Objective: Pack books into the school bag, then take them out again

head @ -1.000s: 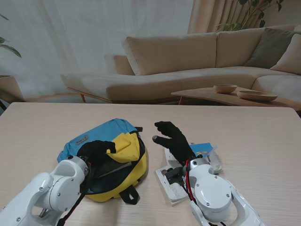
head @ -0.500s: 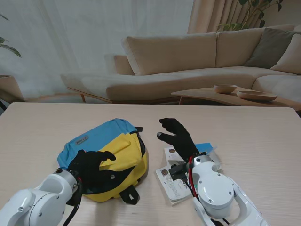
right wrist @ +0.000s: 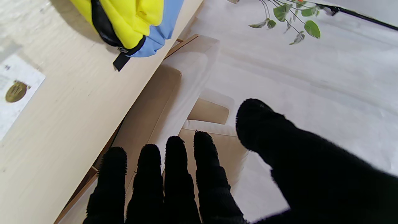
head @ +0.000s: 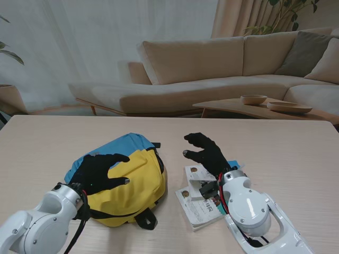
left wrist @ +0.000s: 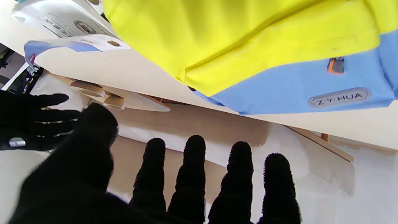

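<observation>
School bag [head: 127,182] flat on table [head: 296,153], left hand [head: 100,172] spread over it, gripping nothing. Books [head: 198,203] stacked outside, beside bag, under right hand [head: 206,153], fingers apart, empty. Packed or already unpacked: cannot tell.

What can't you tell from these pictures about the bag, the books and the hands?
- Bag: stand view, its opening is under the yellow flap and the left hand, so the contents are hidden.
- Books: stand view, the right hand and arm cover part of the stack; the count is unclear and the cover print too small to read.
- Left hand: no view settles whether it touches the bag.
</observation>
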Motion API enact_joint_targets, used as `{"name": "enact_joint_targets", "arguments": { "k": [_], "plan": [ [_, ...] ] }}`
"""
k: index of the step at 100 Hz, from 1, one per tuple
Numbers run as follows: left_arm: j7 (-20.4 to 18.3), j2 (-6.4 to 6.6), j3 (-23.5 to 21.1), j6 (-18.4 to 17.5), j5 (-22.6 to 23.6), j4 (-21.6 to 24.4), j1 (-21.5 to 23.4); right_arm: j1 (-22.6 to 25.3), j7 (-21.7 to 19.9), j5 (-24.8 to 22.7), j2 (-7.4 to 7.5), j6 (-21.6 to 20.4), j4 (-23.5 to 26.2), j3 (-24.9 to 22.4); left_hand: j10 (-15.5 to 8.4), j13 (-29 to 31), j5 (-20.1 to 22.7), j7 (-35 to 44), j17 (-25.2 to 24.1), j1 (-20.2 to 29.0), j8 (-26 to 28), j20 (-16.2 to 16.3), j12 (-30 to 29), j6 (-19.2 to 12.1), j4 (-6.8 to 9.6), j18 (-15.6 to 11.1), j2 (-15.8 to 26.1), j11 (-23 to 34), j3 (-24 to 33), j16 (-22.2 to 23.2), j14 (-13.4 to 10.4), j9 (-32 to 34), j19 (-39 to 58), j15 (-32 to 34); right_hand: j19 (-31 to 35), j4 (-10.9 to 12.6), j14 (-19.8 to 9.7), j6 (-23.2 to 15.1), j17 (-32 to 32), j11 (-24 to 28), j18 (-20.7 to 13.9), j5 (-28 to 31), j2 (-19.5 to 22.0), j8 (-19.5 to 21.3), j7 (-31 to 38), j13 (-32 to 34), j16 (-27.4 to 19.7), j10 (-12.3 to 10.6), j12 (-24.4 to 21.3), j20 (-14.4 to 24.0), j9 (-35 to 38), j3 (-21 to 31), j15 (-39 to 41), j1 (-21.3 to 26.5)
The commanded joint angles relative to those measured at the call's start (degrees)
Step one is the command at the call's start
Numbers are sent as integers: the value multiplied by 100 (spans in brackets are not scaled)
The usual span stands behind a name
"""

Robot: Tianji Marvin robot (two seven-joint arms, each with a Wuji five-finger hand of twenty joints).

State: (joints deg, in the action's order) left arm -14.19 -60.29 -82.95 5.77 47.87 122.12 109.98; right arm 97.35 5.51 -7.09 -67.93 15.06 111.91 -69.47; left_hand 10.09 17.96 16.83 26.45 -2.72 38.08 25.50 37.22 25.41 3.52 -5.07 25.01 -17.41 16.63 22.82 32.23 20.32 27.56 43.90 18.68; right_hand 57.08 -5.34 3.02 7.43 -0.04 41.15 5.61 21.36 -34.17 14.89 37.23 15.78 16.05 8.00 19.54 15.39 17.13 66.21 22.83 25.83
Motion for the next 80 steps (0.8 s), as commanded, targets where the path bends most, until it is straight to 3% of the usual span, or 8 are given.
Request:
{"name": "enact_joint_targets", "arguments": {
  "k": [1, 35, 47, 55, 66, 71, 74, 80],
  "plan": [
    [2, -47, 46, -24, -22, -97, -86, -20, -135, -8, 55, -56, -116, -32, 40, -169, 33, -90, -173, 63, -125, -134, -125, -75, 213, -111, 149, -109, -183, -123, -66, -219, -278, -194, 98, 154, -45, -216, 37, -67, -19, 177, -181, 118, 72, 179, -4, -97, -6, 75, 127, 138, -2, -234],
    [409, -89, 229, -151, -3, -351, -161, -522, -642, -1445, 298, -446, -920, -64, 34, -216, 120, -151, -219, 97, -196, -180, -195, -127, 217, -132, 197, -215, -195, -197, -81, -243, -583, -379, 35, 128, -160, -573, 230, -105, 206, 289, -193, 309, -2, 444, -26, -324, 21, 51, 342, 19, -71, -219],
    [525, -103, 258, -133, 60, -334, -78, -604, -969, -1824, 410, -606, -1134, -149, 39, -385, 132, -364, -275, 105, -354, -330, -345, -142, 224, -203, 332, -426, -375, -378, -110, -346, -1184, -670, -72, 119, -250, -763, 224, -248, 241, 208, -181, 346, -95, 399, -82, -537, -27, 3, 274, -54, -202, -203],
    [706, -123, 310, -135, 117, -367, -60, -651, -1236, -2120, 499, -765, -1284, -233, 18, -552, 163, -516, -304, 197, -503, -409, -467, -146, 273, -281, 514, -571, -711, -551, -165, -445, -1740, -886, -198, 121, -307, -1030, 206, -384, 232, 136, -166, 370, -175, 360, -140, -740, -72, -60, 247, -102, -326, -195],
    [944, -150, 425, -105, 202, -429, -74, -757, -1493, -2628, 604, -1005, -1546, -315, 26, -665, 197, -628, -240, 295, -646, -454, -598, -155, 313, -311, 616, -738, -972, -704, -188, -509, -2537, -1085, -446, 89, -358, -1991, 180, -675, 239, 51, -248, 347, -353, 253, -240, -1051, -182, -197, 167, -257, -526, -221],
    [975, -153, 463, -86, 228, -440, -81, -822, -1521, -2848, 632, -1118, -1690, -326, 43, -668, 208, -638, -207, 310, -665, -430, -611, -160, 318, -286, 632, -754, -999, -714, -185, -493, -2679, -1106, -519, 81, -390, -2234, 159, -755, 232, 26, -309, 335, -415, 243, -265, -1184, -212, -241, 191, -318, -569, -233],
    [987, -153, 486, -80, 230, -450, -89, -871, -1519, -2993, 646, -1174, -1788, -321, 42, -668, 206, -638, -103, 363, -693, -128, -599, -164, 336, -281, 658, -757, -1099, -697, -185, -481, -3012, -1120, -529, 76, -408, -2300, 162, -778, 232, 22, -331, 332, -435, 254, -271, -1235, -221, -250, 232, -337, -580, -236],
    [1012, -156, 523, -93, 197, -484, -115, -995, -1487, -3275, 669, -1268, -2004, -282, 44, -650, 211, -636, -56, 383, -697, -76, -597, -170, 341, -258, 665, -759, -1110, -694, -183, -467, -3093, -1119, -538, 64, -418, -2425, 175, -872, 228, 15, -366, 325, -491, 290, -290, -1314, -256, -265, 378, -362, -610, -229]
  ]
}}
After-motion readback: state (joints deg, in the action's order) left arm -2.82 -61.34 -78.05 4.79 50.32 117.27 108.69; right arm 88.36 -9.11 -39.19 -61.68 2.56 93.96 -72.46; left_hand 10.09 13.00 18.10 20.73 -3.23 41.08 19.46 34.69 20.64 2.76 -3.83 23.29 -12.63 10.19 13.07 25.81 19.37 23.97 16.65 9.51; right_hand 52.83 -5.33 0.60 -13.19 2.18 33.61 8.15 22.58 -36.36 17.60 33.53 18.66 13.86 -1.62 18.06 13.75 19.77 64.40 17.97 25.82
